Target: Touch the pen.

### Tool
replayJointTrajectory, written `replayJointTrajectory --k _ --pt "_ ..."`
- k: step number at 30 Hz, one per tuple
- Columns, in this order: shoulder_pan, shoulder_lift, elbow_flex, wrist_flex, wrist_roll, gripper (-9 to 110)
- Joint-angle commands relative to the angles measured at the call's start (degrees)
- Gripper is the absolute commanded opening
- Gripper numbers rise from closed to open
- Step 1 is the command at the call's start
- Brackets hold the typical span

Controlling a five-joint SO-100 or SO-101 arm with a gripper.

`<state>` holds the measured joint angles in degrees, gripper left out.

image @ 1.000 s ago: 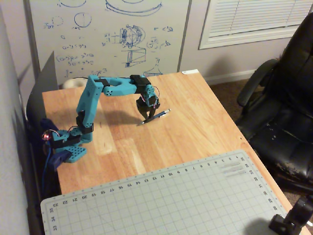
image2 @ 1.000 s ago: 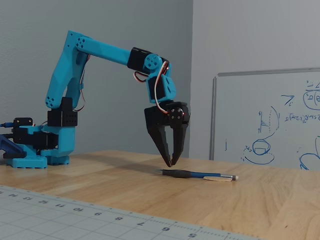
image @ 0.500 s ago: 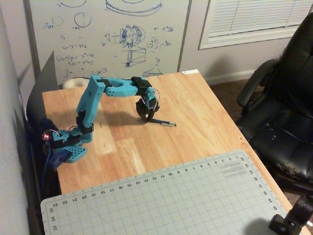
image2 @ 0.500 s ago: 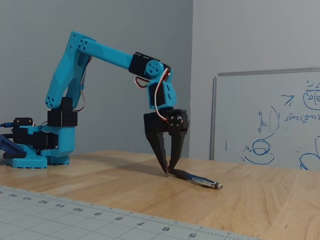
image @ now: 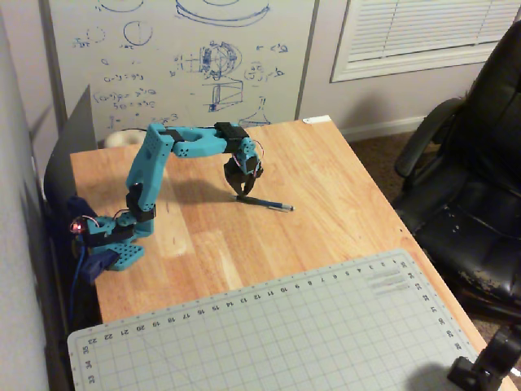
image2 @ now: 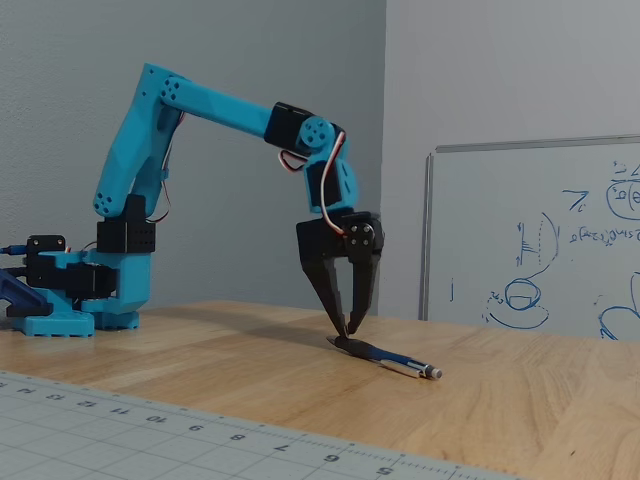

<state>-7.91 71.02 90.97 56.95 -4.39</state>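
The pen (image: 267, 203) is thin and dark blue-black with a silvery tip; it lies flat on the wooden table (image: 342, 179). In the low fixed view the pen (image2: 385, 358) lies with its silvery tip to the right. My gripper (image: 241, 191) hangs from the blue arm and points straight down. In the low fixed view the gripper (image2: 351, 328) has its black fingers together, tips resting on the pen's left, dark end. The fingers hold nothing.
A grey-green cutting mat (image: 269, 334) covers the near part of the table. The arm's base (image: 114, 240) is clamped at the table's left edge. A whiteboard (image: 179, 57) stands behind the table, and a black office chair (image: 472, 171) is to the right.
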Motion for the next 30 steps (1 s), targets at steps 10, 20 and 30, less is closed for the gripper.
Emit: replayJointTrajectory --k 10,20,30 --pt "-0.53 5.71 -0.26 -0.97 0.70 1" --pt "-0.53 6.06 0.88 -0.97 0.62 1" --pt "-0.53 6.33 0.88 -0.88 0.62 1"
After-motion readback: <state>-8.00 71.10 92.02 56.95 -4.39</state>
